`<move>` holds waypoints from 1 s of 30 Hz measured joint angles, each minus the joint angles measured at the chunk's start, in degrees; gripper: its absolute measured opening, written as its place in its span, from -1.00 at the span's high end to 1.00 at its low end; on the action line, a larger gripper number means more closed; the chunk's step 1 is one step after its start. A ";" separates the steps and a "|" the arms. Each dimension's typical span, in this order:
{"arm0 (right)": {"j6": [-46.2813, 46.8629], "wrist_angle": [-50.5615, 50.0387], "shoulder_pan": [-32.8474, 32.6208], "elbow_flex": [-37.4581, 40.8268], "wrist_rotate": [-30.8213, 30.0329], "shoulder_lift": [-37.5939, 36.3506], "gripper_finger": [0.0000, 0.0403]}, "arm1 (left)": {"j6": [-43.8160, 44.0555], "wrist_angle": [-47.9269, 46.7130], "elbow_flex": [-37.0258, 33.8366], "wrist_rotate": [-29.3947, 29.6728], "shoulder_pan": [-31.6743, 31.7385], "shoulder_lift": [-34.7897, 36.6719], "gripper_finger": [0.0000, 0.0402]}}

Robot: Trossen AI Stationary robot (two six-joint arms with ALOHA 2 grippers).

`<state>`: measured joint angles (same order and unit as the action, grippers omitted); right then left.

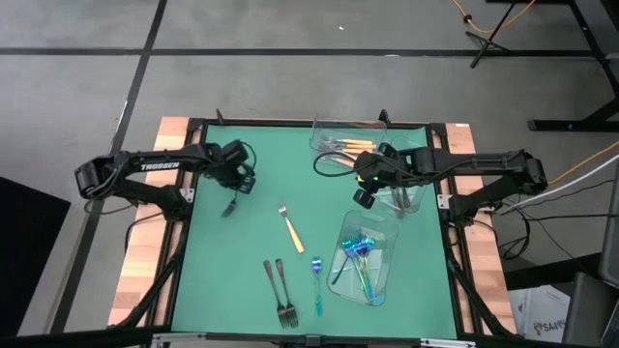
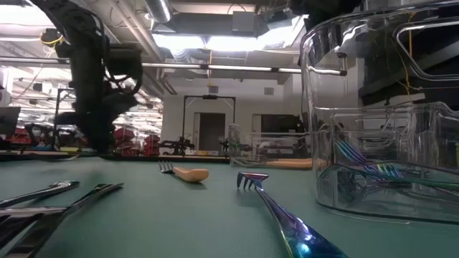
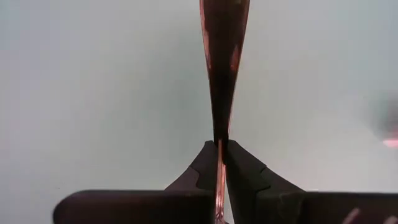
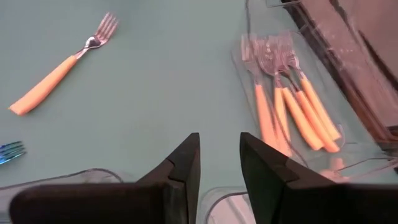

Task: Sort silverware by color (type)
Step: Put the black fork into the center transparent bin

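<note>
a green table (image 1: pixel 242 280) carries three clear trays (image 1: pixel 366 259), two dark forks (image 1: pixel 280 292), an orange-handled fork (image 1: pixel 290 229) and a blue fork (image 1: pixel 316 283).

The floor (image 1: pixel 290 82) around the table was plain grey concrete with dark seam lines (image 1: pixel 145 58) crossing it. The table (image 1: pixel 218 290) had a green top with wood strips (image 1: pixel 140 261) showing along its left and right edges. A black stand's legs (image 1: pixel 503 29) with an orange cable (image 1: pixel 488 19) sat past the far right corner. Behind, the room was a big workshop: bright ceiling lights (image 2: pixel 222 43), exposed pipes (image 2: pixel 161 11), and a doorway (image 2: pixel 210 129) at the back.
</note>
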<state>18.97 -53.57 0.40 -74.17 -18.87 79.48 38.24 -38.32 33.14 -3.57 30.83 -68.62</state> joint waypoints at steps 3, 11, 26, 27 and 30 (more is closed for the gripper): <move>-0.01 0.25 0.00 0.00 0.54 0.00 0.50 | -1.67 7.77 0.56 -0.79 -2.30 0.07 0.95; 0.02 3.79 0.00 0.00 0.69 0.00 0.50 | -8.39 25.38 0.56 -0.45 -9.18 0.07 0.95; 0.22 17.15 6.65 0.00 19.84 0.00 0.50 | -32.01 47.67 0.56 6.90 -21.60 0.11 0.95; 0.23 18.03 7.27 0.00 21.35 0.00 0.50 | -34.33 48.83 0.56 7.80 -22.47 0.11 0.95; 0.75 20.01 8.95 0.00 26.50 0.00 0.50 | -41.84 51.44 0.58 10.58 -25.17 0.11 0.95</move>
<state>19.72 -33.56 9.36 -74.17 7.63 79.48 -3.60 13.11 33.71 7.01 5.67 -68.51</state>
